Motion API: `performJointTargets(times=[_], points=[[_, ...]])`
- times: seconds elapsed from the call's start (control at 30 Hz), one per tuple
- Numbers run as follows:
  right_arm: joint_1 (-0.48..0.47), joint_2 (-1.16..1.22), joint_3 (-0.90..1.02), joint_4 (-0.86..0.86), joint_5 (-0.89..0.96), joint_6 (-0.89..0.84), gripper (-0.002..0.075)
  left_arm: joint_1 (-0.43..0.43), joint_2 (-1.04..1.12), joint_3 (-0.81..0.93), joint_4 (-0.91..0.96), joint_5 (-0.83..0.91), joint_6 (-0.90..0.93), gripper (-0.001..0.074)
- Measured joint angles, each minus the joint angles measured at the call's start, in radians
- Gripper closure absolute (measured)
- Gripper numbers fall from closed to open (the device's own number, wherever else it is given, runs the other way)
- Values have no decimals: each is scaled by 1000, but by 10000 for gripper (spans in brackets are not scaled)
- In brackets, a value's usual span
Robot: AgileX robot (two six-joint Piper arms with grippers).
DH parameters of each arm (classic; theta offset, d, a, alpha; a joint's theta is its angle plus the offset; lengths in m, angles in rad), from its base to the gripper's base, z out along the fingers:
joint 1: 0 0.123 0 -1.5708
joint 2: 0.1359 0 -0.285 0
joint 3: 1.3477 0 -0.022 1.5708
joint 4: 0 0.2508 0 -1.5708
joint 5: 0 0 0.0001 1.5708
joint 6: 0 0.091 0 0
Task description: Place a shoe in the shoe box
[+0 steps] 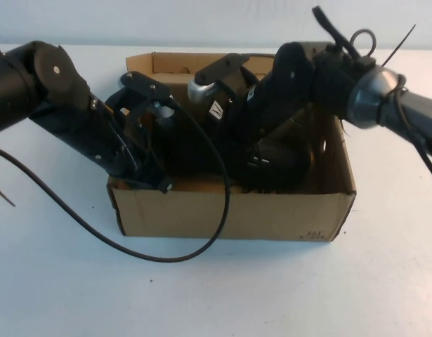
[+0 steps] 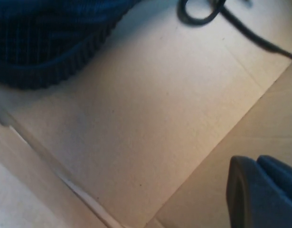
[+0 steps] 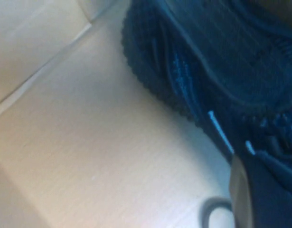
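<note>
Both arms reach down into the plain brown cardboard shoe box at the table's centre. The black knit sneaker lies on the box floor, mostly hidden beneath the arms. The left gripper, toward nine o'clock inside the box, is clenched on nothing. The right gripper, near the middle of the box, is likewise clenched, just beside the sneaker.

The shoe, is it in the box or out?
In. The shoe lies on the cardboard floor of the shoe box, with both arms reaching inside: left gripper and right gripper, fingers shut.
</note>
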Motion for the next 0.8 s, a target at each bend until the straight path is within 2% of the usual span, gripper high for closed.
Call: performJointTargets(times=[0.37,0.57,0.8], points=[[0,-29,-115,102,294,-171,742,-6,-56,-181,23,131,-59,736],[0,-118,-196,100,319,-160,742,-6,-119,-297,121,289,-131,736],[0,-297,-214,100,320,-108,742,-6,-307,-315,191,345,-205,736]])
